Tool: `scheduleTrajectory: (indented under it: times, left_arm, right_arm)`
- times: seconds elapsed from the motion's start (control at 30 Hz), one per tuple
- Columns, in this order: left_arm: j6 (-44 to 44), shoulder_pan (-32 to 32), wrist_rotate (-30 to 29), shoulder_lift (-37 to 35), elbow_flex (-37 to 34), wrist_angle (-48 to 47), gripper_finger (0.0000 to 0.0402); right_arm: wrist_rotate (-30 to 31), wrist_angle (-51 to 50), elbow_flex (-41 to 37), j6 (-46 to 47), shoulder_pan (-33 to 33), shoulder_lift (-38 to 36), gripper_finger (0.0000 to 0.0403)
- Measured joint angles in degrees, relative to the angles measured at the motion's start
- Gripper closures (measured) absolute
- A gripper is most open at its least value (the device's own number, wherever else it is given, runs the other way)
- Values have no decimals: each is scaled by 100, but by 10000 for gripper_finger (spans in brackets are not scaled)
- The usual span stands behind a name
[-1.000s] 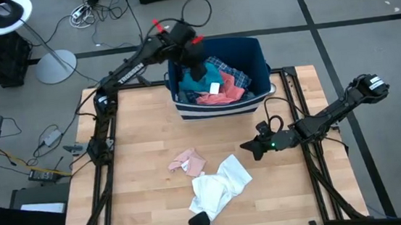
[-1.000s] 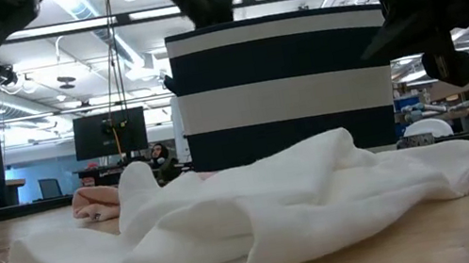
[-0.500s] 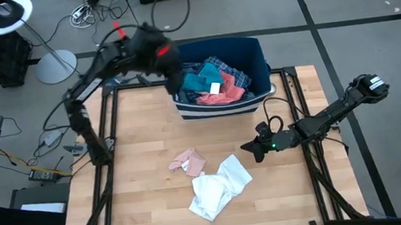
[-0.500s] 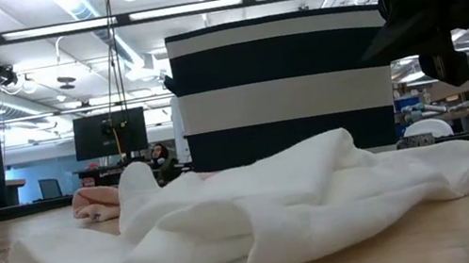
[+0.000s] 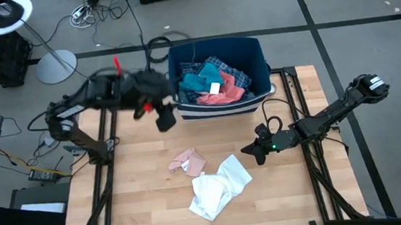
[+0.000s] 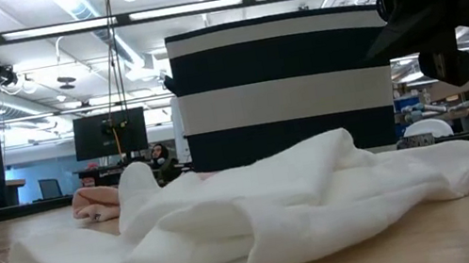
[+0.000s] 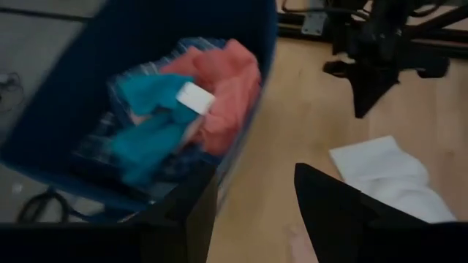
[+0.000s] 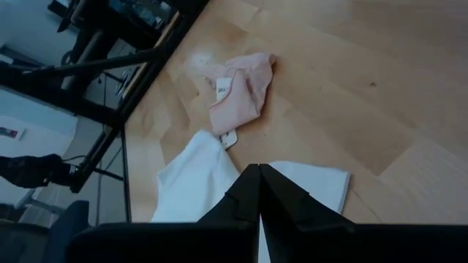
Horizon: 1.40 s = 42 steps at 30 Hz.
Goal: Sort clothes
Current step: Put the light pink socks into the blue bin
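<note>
Sorting step: judged mid-task; the next grab wanted one garment pinched at a raised fold and lifted clear so no neighbour trailed.
Bin [image 5: 253, 49]: dark blue rigid tub, white band, at the table's far edge; held most of the clothes.
White garment [image 5: 218, 187]: limp, creased cloth, heaped on the wood near the front.
Salmon pink garment [image 5: 222, 94]: crumpled, in the bin.
Teal garment [image 5: 201, 77]: bunched beside it.
Pale pink garment [image 5: 187, 160]: small, rumpled, touching the white one.
Left gripper [image 5: 163, 119]: fingers spread, empty, just outside the bin.
Right gripper [image 5: 251, 149]: fingers pressed together, empty, near the white garment.
</note>
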Motion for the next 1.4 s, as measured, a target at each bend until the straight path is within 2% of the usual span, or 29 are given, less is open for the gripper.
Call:
scheduleTrajectory:
  times: [0.27, 0.47, 1.03, 1.2, 1.4]
  left_arm:
    - [-1204, -929, -182, -1202, -3163, 2205, 214]
    - [-1927, -1396, -321, -1589, -5045, 3428, 214]
    - [-2934, -1546, -29, -1611, -8294, 6274, 214]
    - [-2603, -1544, -31, -1611, -8972, 6906, 214]
    - [-1957, -1544, 29, -1609, -9280, 7354, 214]
  right_arm:
    - [-267, 1, 0, -7, 9, 0, 394]
    - [-297, 0, 0, -8, 9, 0, 394]
    - [-421, 46, 0, 312, 9, -2, 394]
    - [-428, 46, 0, 439, 7, 0, 394]
    - [-427, 44, 0, 481, 7, -1, 394]
